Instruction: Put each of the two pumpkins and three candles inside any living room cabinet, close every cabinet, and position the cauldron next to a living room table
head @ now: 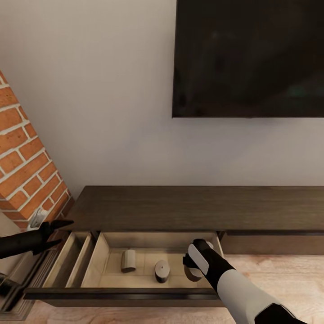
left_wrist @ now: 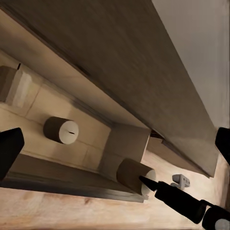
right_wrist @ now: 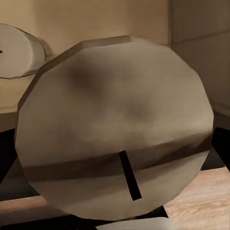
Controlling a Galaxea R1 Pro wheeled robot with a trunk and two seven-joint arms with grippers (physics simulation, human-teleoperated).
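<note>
Now third candle [right_wrist: 115,129] inside right hand [head: 194,269], over drawer [head: 112,270]

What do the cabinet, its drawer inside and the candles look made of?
Cabinet: dark brown wood, matte, with faint grain streaks. Drawer lining: pale unfinished-looking wood or plywood, light grain. Candles: grey-beige, dull and smooth like wax, each with a dark wick; the render leaves it open. A third candle sits at the right gripper.

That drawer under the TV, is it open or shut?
Open. The drawer is pulled out from the cabinet, showing its pale inside with candles lying in it.
</note>
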